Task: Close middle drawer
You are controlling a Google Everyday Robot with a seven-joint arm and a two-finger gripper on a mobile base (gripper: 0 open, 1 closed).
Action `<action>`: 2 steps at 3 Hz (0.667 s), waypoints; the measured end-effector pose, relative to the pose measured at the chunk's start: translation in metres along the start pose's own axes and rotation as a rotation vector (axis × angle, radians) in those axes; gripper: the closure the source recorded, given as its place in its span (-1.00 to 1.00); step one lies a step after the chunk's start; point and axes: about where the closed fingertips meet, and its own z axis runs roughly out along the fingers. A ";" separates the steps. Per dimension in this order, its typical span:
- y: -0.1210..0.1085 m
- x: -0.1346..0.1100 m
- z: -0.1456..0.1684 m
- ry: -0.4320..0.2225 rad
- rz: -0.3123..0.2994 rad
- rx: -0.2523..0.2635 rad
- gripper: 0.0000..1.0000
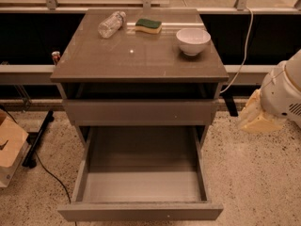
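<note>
The middle drawer (141, 211) is pulled far out toward me, and its plain grey inside (141, 173) holds nothing. Its flat front runs along the bottom edge of the view, with a tiny pale dot on it. Above it is the taller uppermost drawer front (141, 112), with a dark gap under the cabinet top. The lowest drawer is hidden beneath the open one. My gripper (255, 119) is the cream-coloured end of the white arm (284, 95). It hangs to the right of the cabinet, at about the height of the uppermost drawer front, and touches nothing.
On the cabinet top (141, 60) lie a plastic bottle (111, 24), a green sponge (148, 26) and a white bowl (193, 40). A cardboard box (9, 145) and a black cable (47, 173) are on the speckled floor at left. A white cable (242, 51) hangs at right.
</note>
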 end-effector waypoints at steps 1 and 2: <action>0.000 -0.001 -0.001 0.000 -0.001 0.002 1.00; 0.004 0.000 0.016 0.010 0.006 -0.007 1.00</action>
